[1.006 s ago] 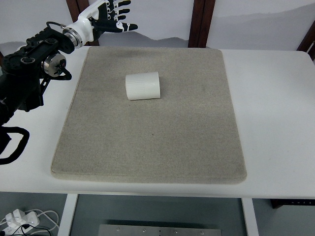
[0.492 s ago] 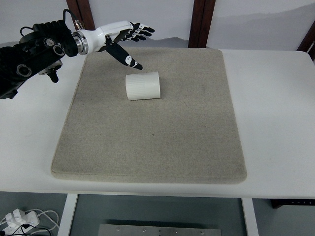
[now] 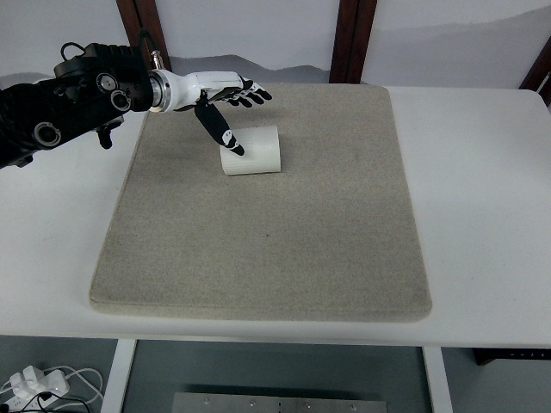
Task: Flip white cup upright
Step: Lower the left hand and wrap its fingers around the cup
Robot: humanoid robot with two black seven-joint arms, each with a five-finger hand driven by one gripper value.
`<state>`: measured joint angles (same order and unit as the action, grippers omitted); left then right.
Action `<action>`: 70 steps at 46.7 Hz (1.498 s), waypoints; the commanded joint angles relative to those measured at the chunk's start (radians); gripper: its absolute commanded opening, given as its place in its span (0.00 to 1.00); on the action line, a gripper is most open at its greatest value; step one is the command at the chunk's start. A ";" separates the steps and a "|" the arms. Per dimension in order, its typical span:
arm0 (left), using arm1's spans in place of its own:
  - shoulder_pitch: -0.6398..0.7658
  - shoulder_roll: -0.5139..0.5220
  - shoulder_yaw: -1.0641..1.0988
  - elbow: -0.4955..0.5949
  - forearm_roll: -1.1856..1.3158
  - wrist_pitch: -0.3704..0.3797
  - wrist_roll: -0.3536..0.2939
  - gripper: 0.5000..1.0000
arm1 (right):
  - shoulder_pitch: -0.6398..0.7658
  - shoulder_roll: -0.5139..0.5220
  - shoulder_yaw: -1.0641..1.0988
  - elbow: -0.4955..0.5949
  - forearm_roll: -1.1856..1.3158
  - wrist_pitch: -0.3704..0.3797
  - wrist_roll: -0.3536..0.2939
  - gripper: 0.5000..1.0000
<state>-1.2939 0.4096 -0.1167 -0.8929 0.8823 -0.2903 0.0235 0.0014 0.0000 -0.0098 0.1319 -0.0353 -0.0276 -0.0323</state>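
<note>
The white cup point(image 3: 252, 151) lies on its side on the far part of the grey mat point(image 3: 275, 249), its axis running left to right; which end is the mouth cannot be told from here. The left hand point(image 3: 219, 95) hangs over and just beyond it, fingers spread wide and holding nothing, the thumb pointing down in front of the cup's left end (whether it touches cannot be told). The right arm is out of view.

The main risk, as I judge it, is rolling: a ribbed cylinder on its side will run toward the near or far edge if a finger pushes it off-centre before the grip closes. A pinch on the thin wall alone could also squash it or let it slip out while turning.

The cup looks light, with fine ridges around its wall. The mat is a coarse, felt-like square with rounded corners, which should give some friction. The white table point(image 3: 482, 189) beneath is smooth.
</note>
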 commanded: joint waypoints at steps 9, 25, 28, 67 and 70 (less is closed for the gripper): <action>0.001 -0.012 0.026 0.011 0.009 0.008 0.007 0.95 | 0.000 0.000 0.001 0.000 0.000 0.000 0.000 0.90; 0.010 -0.109 0.060 0.106 0.009 0.031 0.006 0.95 | 0.000 0.000 -0.001 0.000 0.000 0.000 0.000 0.90; 0.012 -0.126 0.060 0.123 0.009 0.033 0.006 0.95 | 0.000 0.000 -0.001 0.000 0.000 0.000 0.000 0.90; 0.013 -0.187 0.104 0.196 0.009 0.051 0.000 0.47 | 0.000 0.000 -0.001 0.000 0.000 0.000 0.000 0.90; 0.008 -0.187 0.104 0.196 0.007 0.053 -0.004 0.42 | 0.000 0.000 -0.001 0.000 0.000 0.000 0.000 0.90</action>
<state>-1.2814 0.2224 -0.0115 -0.6966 0.8910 -0.2394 0.0234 0.0014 0.0000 -0.0098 0.1319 -0.0353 -0.0276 -0.0322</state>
